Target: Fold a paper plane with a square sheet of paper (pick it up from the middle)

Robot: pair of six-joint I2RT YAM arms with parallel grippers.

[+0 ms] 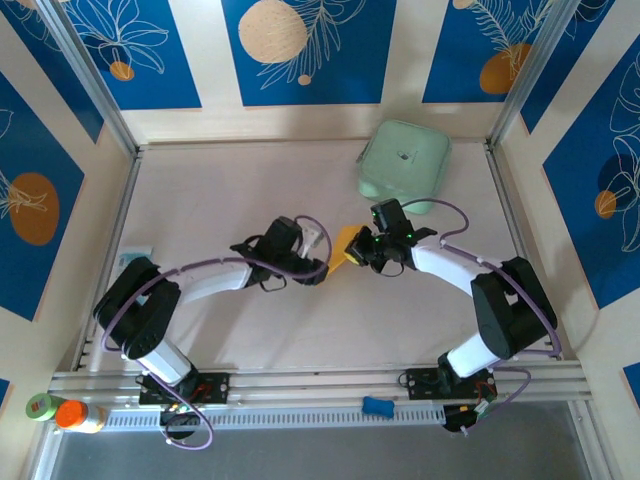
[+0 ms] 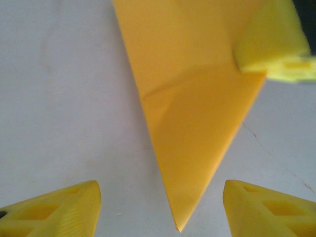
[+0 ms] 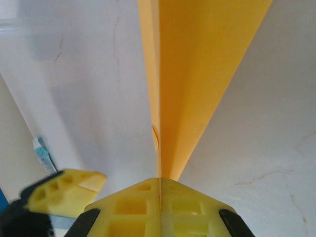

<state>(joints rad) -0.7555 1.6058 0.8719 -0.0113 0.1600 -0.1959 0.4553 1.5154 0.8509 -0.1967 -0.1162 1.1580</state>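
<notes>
Paper plane (image 3: 197, 74): right gripper (image 3: 160, 180) pinches; left gripper (image 2: 161, 187) spread.

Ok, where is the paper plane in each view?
Top external: paper plane at centre, between left gripper and right gripper.
Left wrist: paper plane upper middle, tip pointing down between the open left gripper.
Right wrist: paper plane from top centre down into the right gripper.
Shared landmark: the right gripper's yellow fingers, shut on the plane.

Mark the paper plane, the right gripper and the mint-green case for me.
paper plane (image 2: 197, 118), left wrist view, flat orange face below the crease.
right gripper (image 3: 160, 181), right wrist view, where its shut fingertips meet on the plane's edge.
mint-green case (image 1: 405, 160), top external view, middle of its lid.
</notes>
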